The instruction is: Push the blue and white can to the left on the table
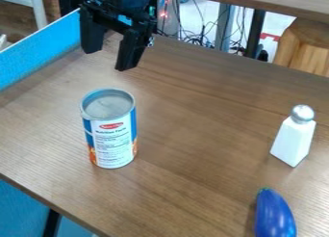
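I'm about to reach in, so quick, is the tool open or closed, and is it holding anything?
Tool: open, holding nothing, up beyond the can.

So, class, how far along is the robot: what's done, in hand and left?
Done: no finished step can be made out; the can and white shaker stand upright, and the blue eggplant lies on the table. In hand: nothing; the gripper hangs open, nearest the can. Left: probably all the handling, since the three things rest apart.
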You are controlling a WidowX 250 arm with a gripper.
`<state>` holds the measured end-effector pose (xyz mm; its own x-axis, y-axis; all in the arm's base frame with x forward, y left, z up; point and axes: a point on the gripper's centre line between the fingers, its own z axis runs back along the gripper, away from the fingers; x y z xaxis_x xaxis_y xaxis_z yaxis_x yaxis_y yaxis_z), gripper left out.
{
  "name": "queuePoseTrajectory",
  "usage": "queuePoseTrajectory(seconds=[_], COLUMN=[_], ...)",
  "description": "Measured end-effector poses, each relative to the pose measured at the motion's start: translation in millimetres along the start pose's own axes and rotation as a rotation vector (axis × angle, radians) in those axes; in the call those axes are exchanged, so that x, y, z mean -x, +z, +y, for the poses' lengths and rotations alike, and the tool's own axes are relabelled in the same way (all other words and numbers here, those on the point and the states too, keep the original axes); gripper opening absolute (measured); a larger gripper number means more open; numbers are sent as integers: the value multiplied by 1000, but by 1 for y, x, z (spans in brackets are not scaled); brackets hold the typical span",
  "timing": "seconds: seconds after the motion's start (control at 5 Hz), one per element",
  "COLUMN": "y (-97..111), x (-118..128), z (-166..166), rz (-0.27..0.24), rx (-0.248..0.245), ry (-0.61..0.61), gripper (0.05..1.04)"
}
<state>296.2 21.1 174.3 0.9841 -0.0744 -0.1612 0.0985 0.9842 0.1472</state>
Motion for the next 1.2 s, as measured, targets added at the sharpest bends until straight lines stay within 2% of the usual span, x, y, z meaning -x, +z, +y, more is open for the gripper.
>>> queuePoseTrajectory(seconds=[0.2, 0.4, 0.6, 0.8, 1.0, 1.2], y=[-8, -5, 12, 24, 13, -2], x=[-1, 2, 10, 41, 56, 60], z=[-2, -15, -44, -48, -75, -95], rz=[26, -31, -89, -98, -62, -18], rx=[3, 86, 97, 112, 126, 125], ry=[-6, -35, -114, -164, -226, -254], gripper=[1001, 1001, 1001, 1001, 1001, 1001])
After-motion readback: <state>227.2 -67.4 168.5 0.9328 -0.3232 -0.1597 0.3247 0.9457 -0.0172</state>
